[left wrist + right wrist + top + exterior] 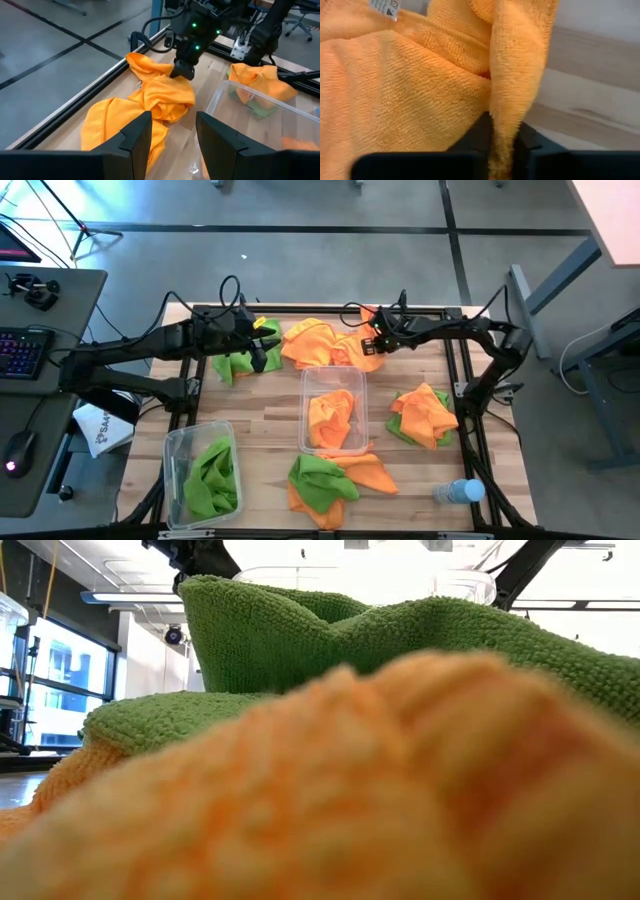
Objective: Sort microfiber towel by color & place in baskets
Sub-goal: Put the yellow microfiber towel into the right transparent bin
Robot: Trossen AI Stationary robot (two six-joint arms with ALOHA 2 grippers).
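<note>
This is a robotics lab or workshop. A butcher-block desk [260,410] sits in a black metal frame [470,420] on a grey concrete floor [330,205] marked with dark lines. Beside it stands a workstation with a lit keyboard [22,350] and a mouse [18,448]. Cables [228,288] trail off the arms, and the low view shows large windows [60,690] and ceiling strip lights [130,598].

One basket [333,412] sits mid-counter [270,430] with a towel [332,418] in it; the other basket [203,472] is at the front left corner. A bottle [458,492] lies by the front right corner. More towels [322,345] lie along the back edge.
</note>
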